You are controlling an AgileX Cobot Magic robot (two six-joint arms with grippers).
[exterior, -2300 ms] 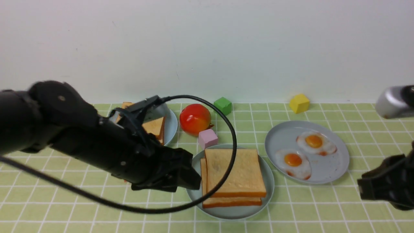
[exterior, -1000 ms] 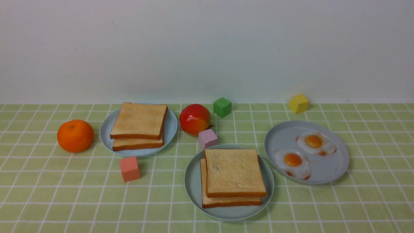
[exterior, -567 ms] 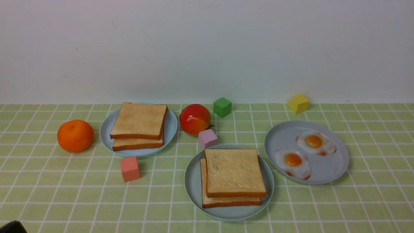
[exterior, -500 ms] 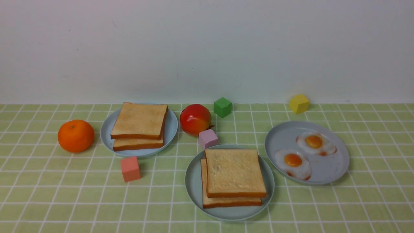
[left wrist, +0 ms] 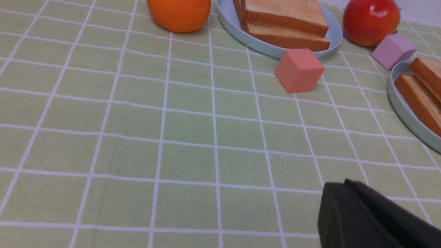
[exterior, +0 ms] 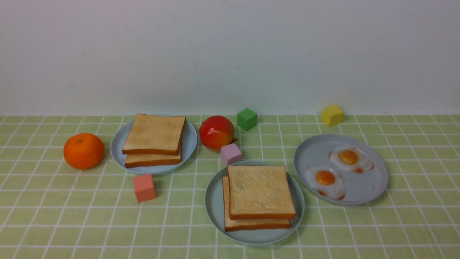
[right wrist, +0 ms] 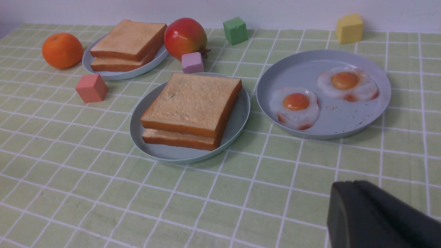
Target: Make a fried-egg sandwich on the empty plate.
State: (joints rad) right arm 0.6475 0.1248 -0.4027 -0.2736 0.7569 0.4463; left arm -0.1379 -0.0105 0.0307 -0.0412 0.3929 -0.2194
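Note:
Two golden-brown toast slices (exterior: 258, 190) lie stacked on the pale blue-grey plate (exterior: 212, 205) in the front middle. Whether an egg lies between them, I cannot tell. The right wrist view shows the same stack (right wrist: 193, 103) and plate (right wrist: 136, 120). Two fried eggs (exterior: 325, 178) (exterior: 348, 157) rest on a greyer plate (exterior: 363, 192) to the right. Neither arm shows in the front view. My left gripper (left wrist: 339, 184) is shut and holds nothing, low over the cloth, well short of the pink cube. My right gripper (right wrist: 348, 184) is also shut and holds nothing, nearer than the egg plate (right wrist: 330, 119).
A second toast stack (exterior: 154, 135) sits on a blue-grey plate (exterior: 188, 144) at the back left, with an orange (exterior: 83, 151) beside it. A red fruit (exterior: 216, 132), and salmon (exterior: 144, 187), lilac (exterior: 231, 154), green (exterior: 247, 119) and yellow (exterior: 332, 115) cubes stand around.
Both arms, which earlier reached over the table beside the middle plate and at the right edge, have drawn back out of the front view. The food and cubes have not moved.

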